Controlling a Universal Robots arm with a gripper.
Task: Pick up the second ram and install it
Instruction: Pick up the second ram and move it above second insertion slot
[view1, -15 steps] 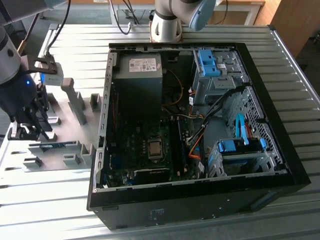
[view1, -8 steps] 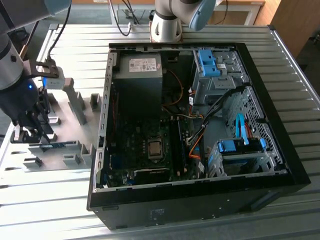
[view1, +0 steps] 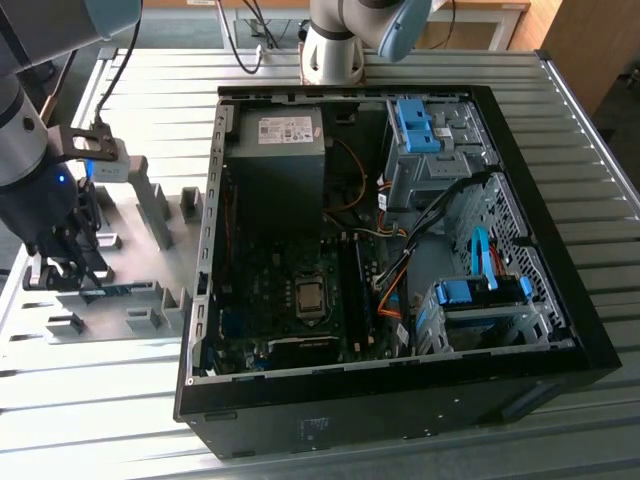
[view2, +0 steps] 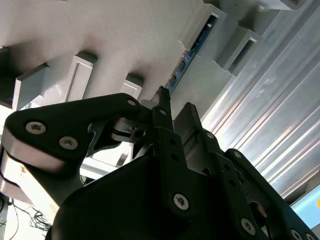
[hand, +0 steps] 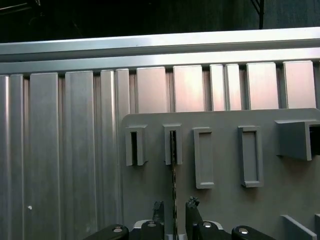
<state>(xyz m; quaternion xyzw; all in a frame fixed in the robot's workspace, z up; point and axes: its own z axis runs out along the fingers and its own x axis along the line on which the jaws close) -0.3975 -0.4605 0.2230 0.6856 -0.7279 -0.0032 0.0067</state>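
Observation:
The second ram stands on edge in slotted grey fixture blocks and looks like a thin dark line in the first wrist view. In the second wrist view its blue edge runs between the blocks. My gripper is open, and its black fingertips straddle the near end of the stick with a gap on each side. In the exterior view the gripper hangs over the grey fixture plate at the exterior view's left, just above the blue stick.
An open black computer case lies to the exterior view's right of the fixture plate, with a green motherboard, long black slots, a power supply and blue drive cages. Several grey fixture blocks rise from the plate on the ribbed metal table.

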